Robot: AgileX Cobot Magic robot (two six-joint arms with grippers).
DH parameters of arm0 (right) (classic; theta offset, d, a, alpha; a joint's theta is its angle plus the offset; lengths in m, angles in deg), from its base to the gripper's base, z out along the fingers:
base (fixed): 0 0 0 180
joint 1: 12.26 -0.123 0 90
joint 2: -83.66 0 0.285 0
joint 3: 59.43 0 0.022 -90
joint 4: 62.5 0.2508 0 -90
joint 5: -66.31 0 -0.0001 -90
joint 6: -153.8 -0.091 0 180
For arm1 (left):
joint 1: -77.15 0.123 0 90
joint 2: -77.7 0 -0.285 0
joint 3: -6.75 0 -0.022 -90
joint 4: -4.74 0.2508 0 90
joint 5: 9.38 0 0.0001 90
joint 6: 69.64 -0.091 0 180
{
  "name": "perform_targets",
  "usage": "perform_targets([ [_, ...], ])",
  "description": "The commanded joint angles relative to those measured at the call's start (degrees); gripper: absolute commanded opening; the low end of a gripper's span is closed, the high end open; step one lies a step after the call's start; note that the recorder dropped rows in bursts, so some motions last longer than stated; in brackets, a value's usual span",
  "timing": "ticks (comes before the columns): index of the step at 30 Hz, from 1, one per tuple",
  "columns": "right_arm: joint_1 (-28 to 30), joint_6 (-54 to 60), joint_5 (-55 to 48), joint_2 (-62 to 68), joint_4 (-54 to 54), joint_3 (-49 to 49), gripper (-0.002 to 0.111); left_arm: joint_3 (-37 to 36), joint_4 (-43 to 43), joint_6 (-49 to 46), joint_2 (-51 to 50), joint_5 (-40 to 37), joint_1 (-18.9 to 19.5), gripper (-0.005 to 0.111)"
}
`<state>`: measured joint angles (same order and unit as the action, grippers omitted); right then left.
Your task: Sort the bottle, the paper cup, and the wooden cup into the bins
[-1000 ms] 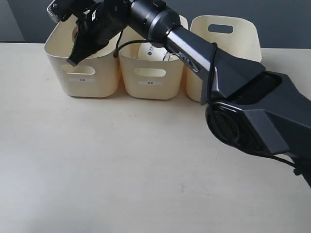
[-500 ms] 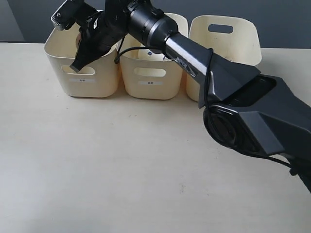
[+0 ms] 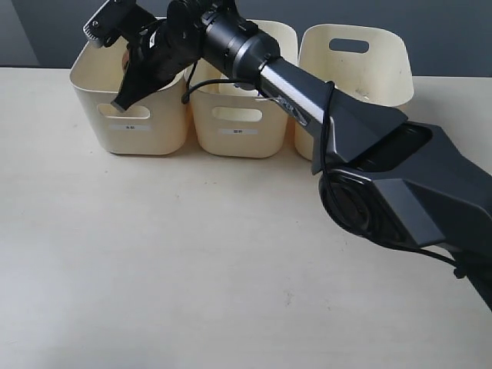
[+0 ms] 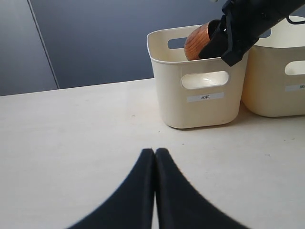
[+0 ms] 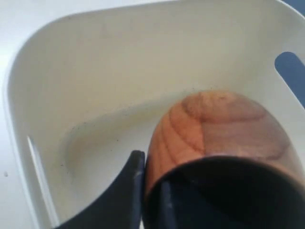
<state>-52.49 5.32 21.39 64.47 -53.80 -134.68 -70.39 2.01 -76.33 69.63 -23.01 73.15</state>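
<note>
The wooden cup point(image 4: 196, 43) point(image 5: 209, 124), reddish-brown with a dark inside, hangs tilted over the left one of three cream bins point(image 3: 131, 127) point(image 4: 200, 109) point(image 5: 95, 62), just above its rim. My right gripper point(image 5: 151, 179) is shut on the cup's wall, one finger outside and one inside. Its arm point(image 3: 254, 50) reaches across the middle bin point(image 3: 238, 123) point(image 4: 281, 76) from the right. The left gripper point(image 4: 155, 151) is shut and empty, low over the table in front of the left bin. The paper cup and the bottle are hidden.
The right bin point(image 3: 361, 65) stands beside the middle one, partly behind the right arm's large black base point(image 3: 400, 192). A pale table point(image 3: 154, 269) stretches in front of the bins. A dark wall runs behind them.
The right gripper with the wooden cup has shifted slightly down and to the right over the left bin. The arm now covers the paper cup that showed in the middle bin one second ago.
</note>
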Motion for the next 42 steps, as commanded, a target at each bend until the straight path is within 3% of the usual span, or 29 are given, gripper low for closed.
perform_targets([
  [1,0.28,-0.16,0.25,0.38,-0.67,-0.28,-0.001,-0.07,0.09,0.11,0.28,0.00,-0.20,0.000],
  [8,0.28,-0.43,-1.61,0.38,-0.82,-0.28,-0.001,-0.07,0.09,0.11,0.28,0.00,-0.20,0.000],
  [12,0.28,-0.52,-2.40,0.38,-1.03,-0.28,0.021,-0.07,0.09,0.11,0.28,0.00,-0.20,0.000],
  [26,0.28,-0.75,-1.44,-0.20,-1.03,-0.41,0.019,-0.07,0.09,0.11,0.28,0.00,-0.20,0.000],
  [33,0.28,-0.75,-0.69,-0.20,-1.03,-0.41,0.037,-0.07,0.09,0.11,0.28,0.00,-0.20,0.000],
  [42,0.28,-1.51,1.21,-3.16,-0.73,-0.50,0.038,-0.07,0.26,0.11,0.28,0.00,-0.20,0.000],
])
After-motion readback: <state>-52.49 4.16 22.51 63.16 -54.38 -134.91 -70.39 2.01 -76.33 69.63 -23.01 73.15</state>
